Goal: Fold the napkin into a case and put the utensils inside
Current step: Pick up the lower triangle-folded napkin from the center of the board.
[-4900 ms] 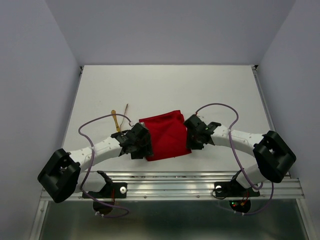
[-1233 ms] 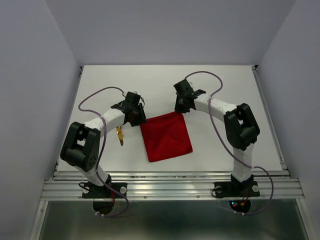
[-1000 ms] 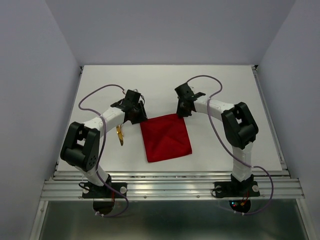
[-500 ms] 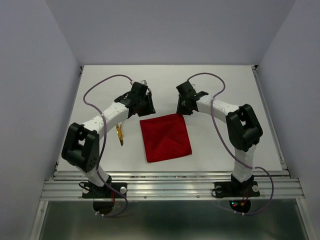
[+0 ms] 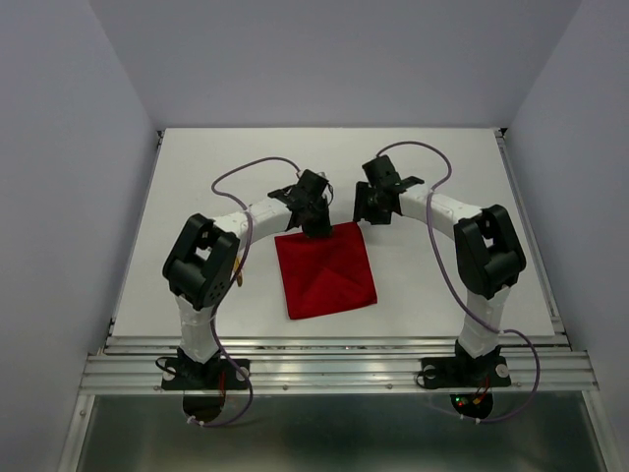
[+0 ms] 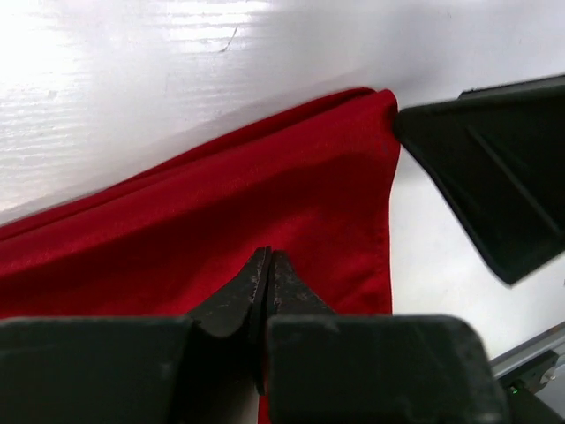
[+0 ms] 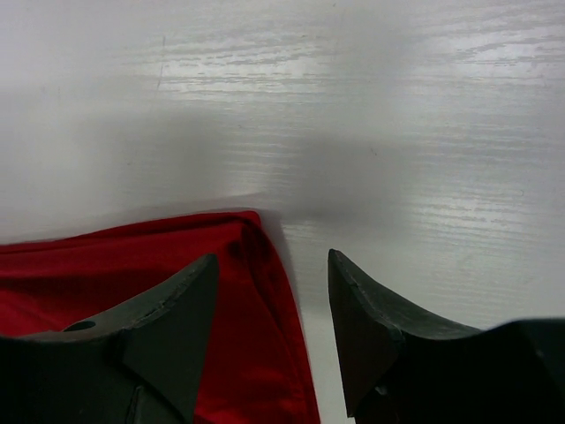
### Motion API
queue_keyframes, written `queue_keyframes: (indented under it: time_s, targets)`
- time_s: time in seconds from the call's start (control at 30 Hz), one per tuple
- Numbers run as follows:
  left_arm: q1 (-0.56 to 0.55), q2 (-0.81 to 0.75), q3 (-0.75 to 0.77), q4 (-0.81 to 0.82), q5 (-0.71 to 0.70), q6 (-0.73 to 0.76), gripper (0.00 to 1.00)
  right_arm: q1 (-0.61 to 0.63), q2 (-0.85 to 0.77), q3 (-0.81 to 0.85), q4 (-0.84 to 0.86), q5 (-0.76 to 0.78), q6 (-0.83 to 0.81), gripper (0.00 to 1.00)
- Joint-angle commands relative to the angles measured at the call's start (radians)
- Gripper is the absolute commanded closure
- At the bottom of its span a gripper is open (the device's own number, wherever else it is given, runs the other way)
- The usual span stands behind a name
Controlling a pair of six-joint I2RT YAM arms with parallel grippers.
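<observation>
- Your bright red, soft cloth napkin (image 5: 326, 273) lies flat in the middle of the white table (image 5: 442, 285). It's folded to a rough square, not yet the narrow case.
- Your left gripper (image 6: 265, 265), the black two-finger claw, has its fingers pressed tight together with the tip down on the napkin near its far edge. I can't tell whether any cloth is caught between them.
- Your right gripper (image 7: 269, 296) has its fingers spread wide, straddling the napkin's far right corner and holding nothing.
- My read is that both claws sit along that far edge so you can take it at two spots and carry it over evenly for the next fold.
- I can't pick out the utensils. Your white left arm (image 5: 211, 261) covers the table on that side.
- No brand, label or writing is readable anywhere.
</observation>
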Motion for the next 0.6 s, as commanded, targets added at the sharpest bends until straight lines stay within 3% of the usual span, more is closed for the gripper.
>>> queue_keyframes:
  time_s: [0.0,0.57]
  targets:
    - [0.004,0.029,0.085,0.061,0.041,-0.022,0.93,0.000,-0.025,-0.015,0.024,-0.050,-0.047,0.41]
    - [0.005,0.168,0.095,0.104,0.017,-0.028,0.99,0.000,-0.052,-0.089,0.097,-0.118,-0.027,0.35]
